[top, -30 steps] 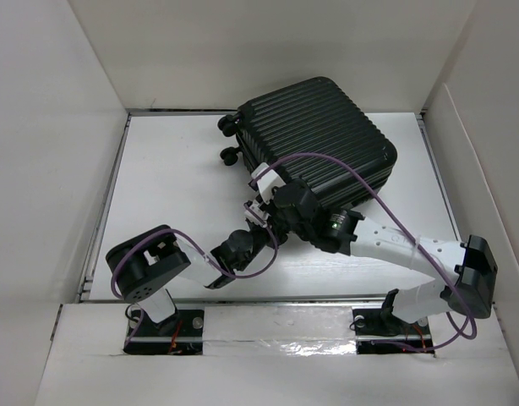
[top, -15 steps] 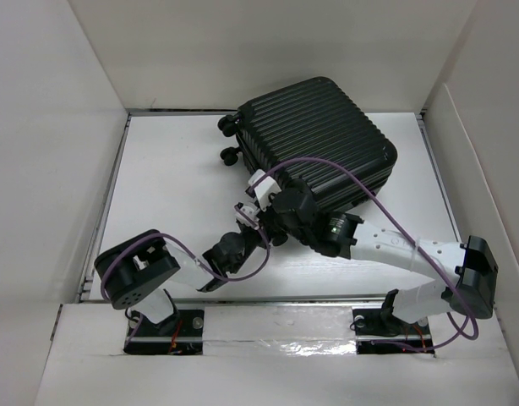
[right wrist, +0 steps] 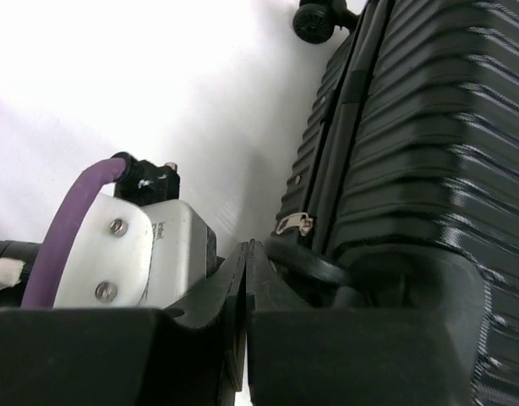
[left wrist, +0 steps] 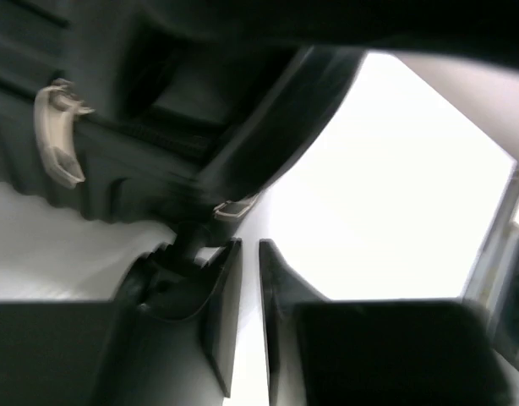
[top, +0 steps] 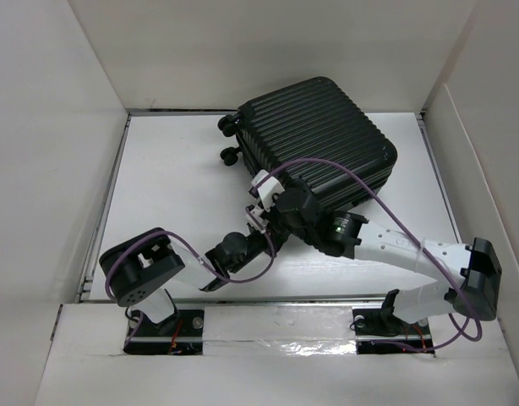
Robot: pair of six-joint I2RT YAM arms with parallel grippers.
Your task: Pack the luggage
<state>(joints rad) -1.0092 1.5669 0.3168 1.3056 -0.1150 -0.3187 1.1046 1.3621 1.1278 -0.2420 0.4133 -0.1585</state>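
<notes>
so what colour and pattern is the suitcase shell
Black, with parallel raised ribs running across the luggage; clearest in the top external view.

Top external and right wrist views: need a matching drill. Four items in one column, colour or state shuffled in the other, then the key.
Items
1. suitcase
2. wheels
3. cable at the right wrist
4. zipper pull

Colour or state
A. purple
B. silvery, hanging at the shell seam
C. black ribbed shell, lying flat and closed
D. small, black, at the case's left end in the top view

Pairs: 1-C, 2-D, 3-A, 4-B
</notes>
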